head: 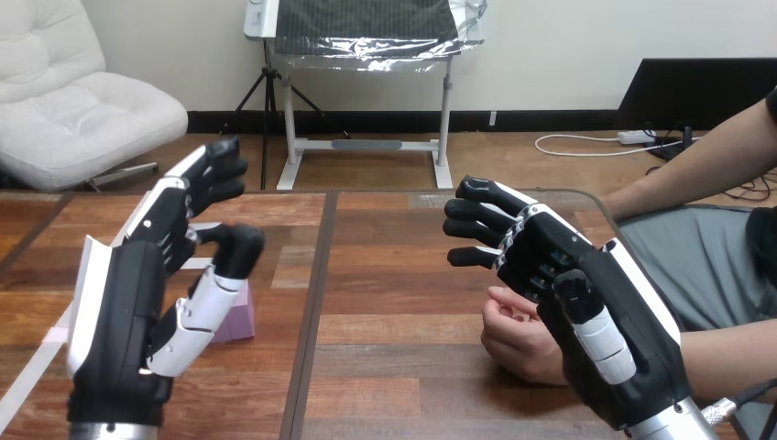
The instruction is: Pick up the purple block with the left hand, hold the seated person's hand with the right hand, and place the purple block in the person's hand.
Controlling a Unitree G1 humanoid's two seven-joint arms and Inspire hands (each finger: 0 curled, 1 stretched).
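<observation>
The purple block (240, 314) rests on the wooden table (385, 275) at the left, mostly hidden behind my left hand's thumb. My left hand (137, 293) hovers over it, open, with fingers stretched forward and the thumb spread; nothing is in it. At the right, my right hand (577, 284) is raised and open, fingers loosely extended toward the left. The person's hand (518, 335) lies on the table just below and left of my right hand's palm, its fingers curled in; I cannot tell whether the two touch. The person's forearm runs off to the right behind my right arm.
The person's other arm (696, 165) reaches in from the upper right toward the table's far right corner. A dark seam (316, 302) splits the table top down the middle. White tape (37, 362) runs along the table near my left arm.
</observation>
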